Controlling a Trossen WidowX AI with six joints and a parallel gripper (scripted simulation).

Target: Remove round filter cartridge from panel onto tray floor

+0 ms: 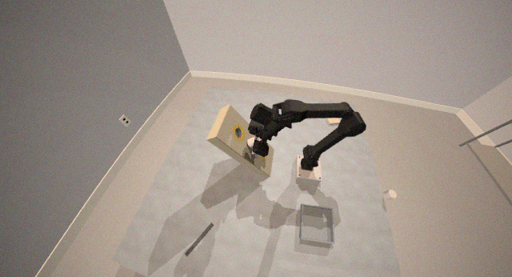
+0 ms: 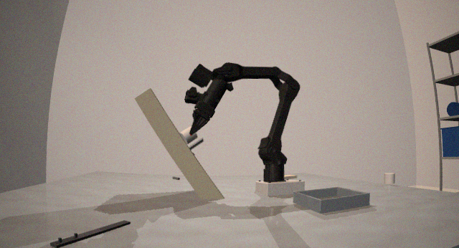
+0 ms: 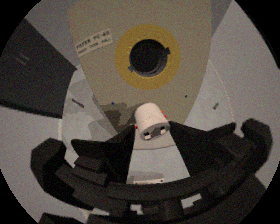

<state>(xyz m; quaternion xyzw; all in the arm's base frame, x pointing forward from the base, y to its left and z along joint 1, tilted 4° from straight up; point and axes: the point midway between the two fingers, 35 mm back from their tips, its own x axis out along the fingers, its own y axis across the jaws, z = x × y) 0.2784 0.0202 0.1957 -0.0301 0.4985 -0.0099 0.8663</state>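
The tan service panel leans tilted on the floor. Its yellow-ringed socket is a dark, empty hole. The white round filter cartridge is outside the socket, below it against the panel face, with its two slots showing in the wrist view. My gripper is shut on the cartridge, with a finger on each side. A thin grey ledge sticks out of the panel just under it. The grey tray stands on the floor near the arm's base.
The arm's white base block stands between panel and tray. A black bar lies on the floor in front. A small white cup stands to the right. A metal shelf is at the far right.
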